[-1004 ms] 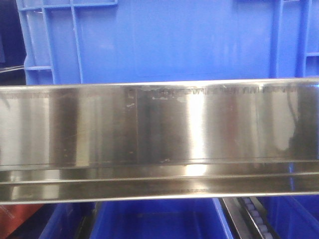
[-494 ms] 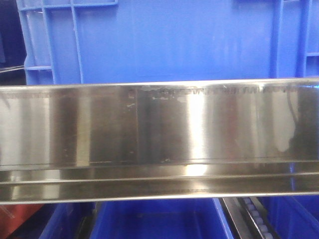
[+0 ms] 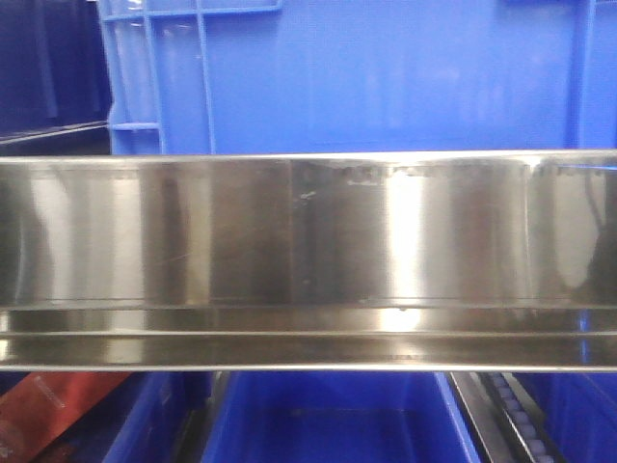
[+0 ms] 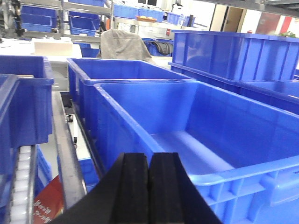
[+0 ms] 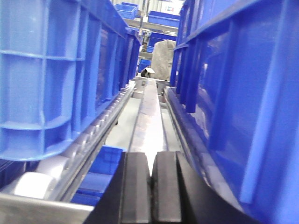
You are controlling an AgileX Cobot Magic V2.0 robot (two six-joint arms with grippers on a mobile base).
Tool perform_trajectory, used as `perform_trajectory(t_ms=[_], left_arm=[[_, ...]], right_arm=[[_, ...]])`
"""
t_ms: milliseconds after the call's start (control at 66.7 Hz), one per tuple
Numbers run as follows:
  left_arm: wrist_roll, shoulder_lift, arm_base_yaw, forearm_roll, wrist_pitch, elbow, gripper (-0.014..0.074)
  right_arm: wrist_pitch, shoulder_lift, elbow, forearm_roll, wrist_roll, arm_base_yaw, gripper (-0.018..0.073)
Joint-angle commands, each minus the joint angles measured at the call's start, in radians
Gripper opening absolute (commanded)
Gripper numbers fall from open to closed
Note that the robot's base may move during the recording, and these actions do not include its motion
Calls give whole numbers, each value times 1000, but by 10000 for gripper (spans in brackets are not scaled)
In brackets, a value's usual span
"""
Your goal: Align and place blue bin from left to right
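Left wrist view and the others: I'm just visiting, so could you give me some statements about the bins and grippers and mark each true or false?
1. The left gripper holds a bin. False: its black pads are pressed together on nothing.
2. The blue bin ahead of it is empty. True.
3. A grey cloth lies draped behind the bins. True.
4. The right gripper points down a gap between two blue bins. True.
5. White rollers sit under the bin on the right of the right wrist view. False: they run under the left one.
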Motion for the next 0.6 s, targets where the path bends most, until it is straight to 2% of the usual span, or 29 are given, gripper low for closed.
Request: perform_trajectory(t_ms=[0, 300, 584], left_arm=[[-2, -5, -4, 6, -17, -1, -111], [-2, -5, -4, 14, -17, -1, -111], [-2, -5, -4, 249, -3, -1, -111]], right_arm=[[-8, -4, 0, 3, -5, -2, -79], [-8, -4, 0, 3, -5, -2, -79], [-8, -4, 0, 3, -5, -2, -79]])
